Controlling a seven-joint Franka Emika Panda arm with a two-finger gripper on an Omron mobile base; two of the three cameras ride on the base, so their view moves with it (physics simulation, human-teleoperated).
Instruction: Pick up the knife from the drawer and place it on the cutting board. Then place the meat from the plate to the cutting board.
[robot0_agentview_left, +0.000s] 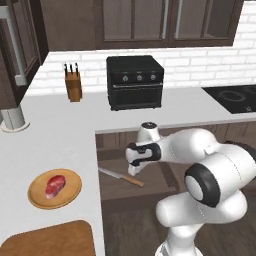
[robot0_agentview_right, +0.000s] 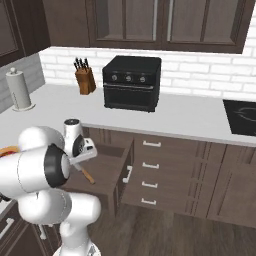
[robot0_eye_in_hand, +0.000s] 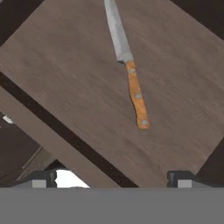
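The knife (robot0_eye_in_hand: 127, 65), grey-bladed with an orange-brown handle, lies flat in the open drawer (robot0_eye_in_hand: 65, 78).

Even flat rendered light, soft shadows, no glare, slightly blurry.

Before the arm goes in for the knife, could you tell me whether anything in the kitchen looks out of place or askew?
Nothing stands out. The drawer is pulled open, and the knife lies flat and alone on its floor, at a slant to the drawer's sides. The steak sits on its plate beside the cutting board. The open claw hangs above the knife.
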